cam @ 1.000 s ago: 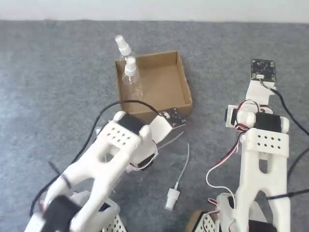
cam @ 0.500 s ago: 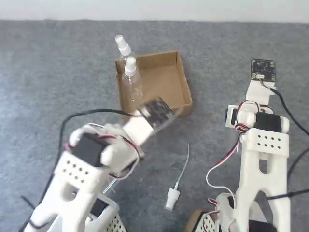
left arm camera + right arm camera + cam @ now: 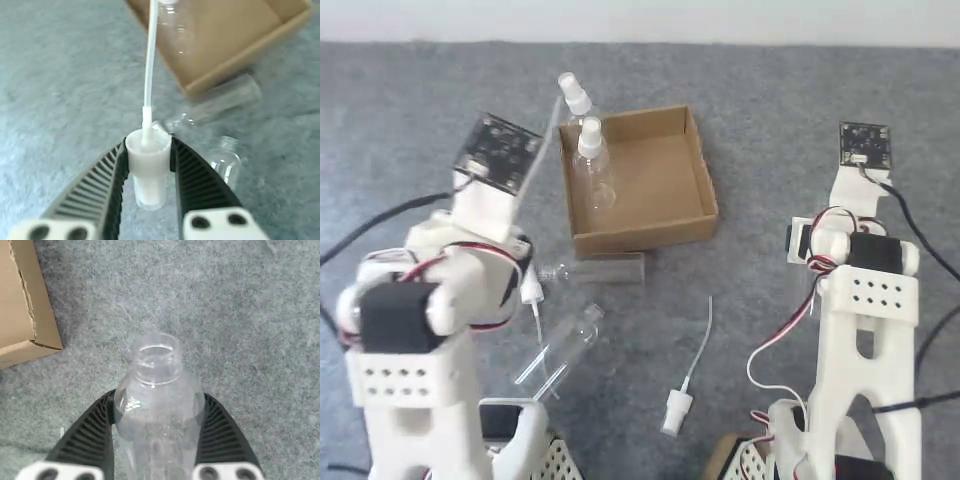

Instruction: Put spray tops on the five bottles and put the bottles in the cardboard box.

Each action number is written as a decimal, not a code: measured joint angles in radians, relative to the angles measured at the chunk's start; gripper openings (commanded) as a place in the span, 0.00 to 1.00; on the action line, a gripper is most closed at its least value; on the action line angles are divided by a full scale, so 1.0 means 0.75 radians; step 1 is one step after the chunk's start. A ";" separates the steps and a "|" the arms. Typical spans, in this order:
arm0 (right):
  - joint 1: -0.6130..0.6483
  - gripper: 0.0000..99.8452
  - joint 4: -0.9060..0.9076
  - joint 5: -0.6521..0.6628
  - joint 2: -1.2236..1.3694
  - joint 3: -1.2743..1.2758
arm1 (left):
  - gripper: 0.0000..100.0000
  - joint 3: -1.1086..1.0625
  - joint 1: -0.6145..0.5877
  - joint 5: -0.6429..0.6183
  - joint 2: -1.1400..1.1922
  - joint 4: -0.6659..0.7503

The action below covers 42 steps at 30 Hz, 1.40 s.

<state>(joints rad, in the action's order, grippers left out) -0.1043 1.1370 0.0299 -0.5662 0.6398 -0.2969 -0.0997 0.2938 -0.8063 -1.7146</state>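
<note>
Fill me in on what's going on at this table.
The left gripper has its fingers shut on a spray top, with the dip tube pointing away from it. The right gripper holds an uncapped bottle. A capped bottle stands in the cardboard box, and a second capped bottle is at its far left corner. An open bottle lies beside the box, another open bottle lies nearer the arms, and a loose spray top rests on the carpet.

In the right wrist view we saw the open bottle (image 3: 159,410) from the neck down along much of its body, the lower end cut off by the edge. In the left wrist view the tube of the spray top (image 3: 148,167) ran past the edge, and the lying bottles (image 3: 220,102) beyond were blurred.
</note>
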 measured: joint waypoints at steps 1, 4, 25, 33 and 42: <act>0.002 0.04 0.000 0.000 0.000 0.000 | 0.01 0.002 -0.029 0.000 0.000 0.000; 0.002 0.04 0.000 0.000 0.000 0.000 | 0.01 0.006 -0.119 -0.037 0.000 0.000; 0.002 0.04 -0.006 0.000 0.000 0.008 | 0.05 0.016 -0.597 -0.591 0.657 0.145; 0.002 0.04 -0.025 0.000 0.000 0.027 | 0.05 0.016 -0.700 -0.974 0.788 0.149; 0.002 0.04 -0.025 0.000 0.000 0.027 | 0.01 0.016 -0.759 -1.209 0.970 0.211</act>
<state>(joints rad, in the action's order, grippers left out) -0.1028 1.1185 0.0299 -0.5662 0.6598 -0.2846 -0.6690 -0.6130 -0.0790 -1.5566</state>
